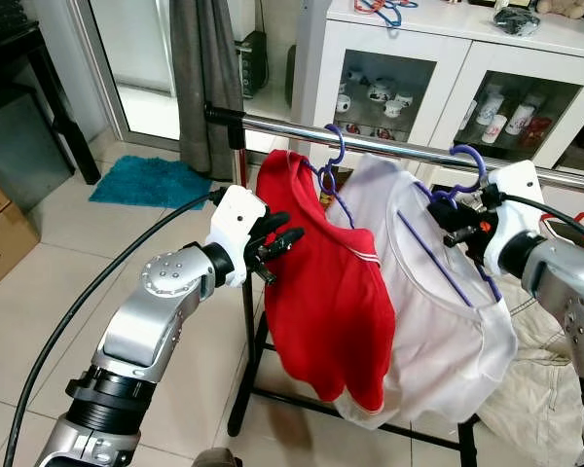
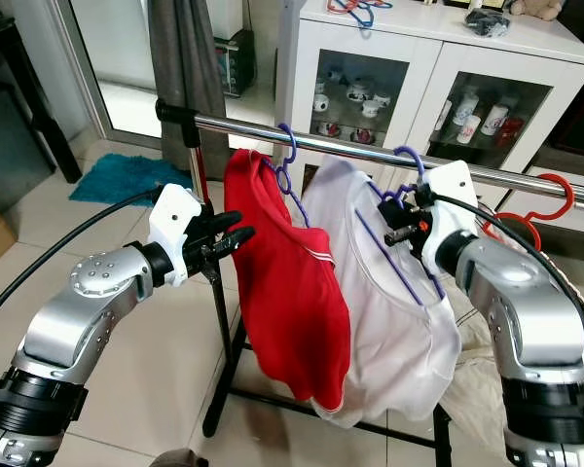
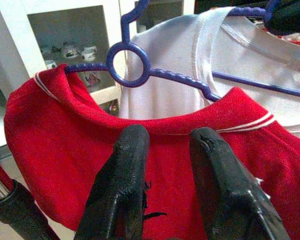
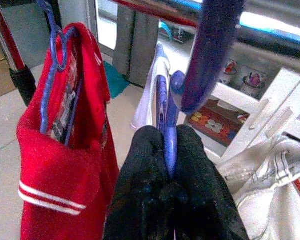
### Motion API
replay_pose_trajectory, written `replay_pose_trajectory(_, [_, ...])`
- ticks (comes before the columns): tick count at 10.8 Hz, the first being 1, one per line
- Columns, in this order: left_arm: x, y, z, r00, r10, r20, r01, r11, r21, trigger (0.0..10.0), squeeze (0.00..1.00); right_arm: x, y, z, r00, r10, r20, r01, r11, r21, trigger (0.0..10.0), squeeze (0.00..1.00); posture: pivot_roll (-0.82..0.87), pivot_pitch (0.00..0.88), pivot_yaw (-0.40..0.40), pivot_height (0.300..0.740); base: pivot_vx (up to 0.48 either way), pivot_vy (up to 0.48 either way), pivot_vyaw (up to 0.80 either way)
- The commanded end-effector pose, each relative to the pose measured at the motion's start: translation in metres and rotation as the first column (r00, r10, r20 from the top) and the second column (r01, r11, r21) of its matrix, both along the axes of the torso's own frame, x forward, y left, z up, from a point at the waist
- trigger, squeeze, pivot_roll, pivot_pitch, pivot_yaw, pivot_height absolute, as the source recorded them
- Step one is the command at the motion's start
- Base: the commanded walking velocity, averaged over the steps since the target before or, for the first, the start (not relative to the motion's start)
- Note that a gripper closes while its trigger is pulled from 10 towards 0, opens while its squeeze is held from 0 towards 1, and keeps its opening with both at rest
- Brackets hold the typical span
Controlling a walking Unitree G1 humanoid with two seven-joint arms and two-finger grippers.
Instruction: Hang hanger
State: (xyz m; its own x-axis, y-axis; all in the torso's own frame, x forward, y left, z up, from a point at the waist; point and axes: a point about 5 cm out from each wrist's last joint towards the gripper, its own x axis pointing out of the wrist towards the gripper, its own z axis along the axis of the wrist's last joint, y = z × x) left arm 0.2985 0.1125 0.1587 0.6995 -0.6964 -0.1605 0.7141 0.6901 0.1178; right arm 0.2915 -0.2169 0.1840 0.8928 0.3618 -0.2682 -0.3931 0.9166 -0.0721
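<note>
We're clamping our right gripper [image 4: 167, 150] on the neck of the purple hanger [image 2: 409, 165] carrying the white shirt [image 2: 389, 321], its hook sitting over the chrome rail [image 2: 526, 180] beside the red shirt [image 2: 282, 292]. Our left gripper [image 1: 280, 243] is hovering, fingers apart, just beside the red shirt's shoulder.

One scrap of print.
You can read "NO." on the cardboard box [image 1: 2, 243] at the floor's left edge; nothing else is legible to you.
</note>
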Motion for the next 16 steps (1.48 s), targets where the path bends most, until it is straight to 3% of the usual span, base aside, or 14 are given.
replay_pose_trajectory(1, [0.0,0.0,-0.001,1.0,0.006,0.004,-0.007,1.0,0.013,10.0,0.0,-0.002,-0.005,0.007,0.999,-0.028,0.034,0.028,1.0,-0.008,0.0,0.0,0.08,0.0,-0.059,0.74,-0.315,0.0,0.0])
replay_pose_trajectory(9, [0.009,-0.005,0.002,0.999,-0.042,0.007,0.042,0.999,0.029,10.0,0.0,-0.021,-0.017,-0.006,0.983,-0.182,0.026,0.182,0.983,0.013,0.0,0.0,0.04,0.0,0.008,0.74,-0.271,0.0,0.0])
replay_pose_trajectory(14, [0.01,-0.006,0.001,0.999,-0.047,0.009,0.046,0.999,0.025,10.0,0.0,-0.026,-0.026,-0.014,0.974,-0.225,0.01,0.226,0.973,-0.038,0.0,0.0,0.04,0.0,0.004,0.74,-0.251,0.0,0.0])
replay_pose_trajectory(16, [0.011,-0.009,-0.001,0.999,-0.05,0.0,0.05,0.999,0.013,10.0,0.0,-0.025,-0.019,-0.014,0.986,-0.165,0.018,0.166,0.986,-0.027,0.0,0.0,0.04,0.0,0.006,0.74,0.0,0.0,0.0])
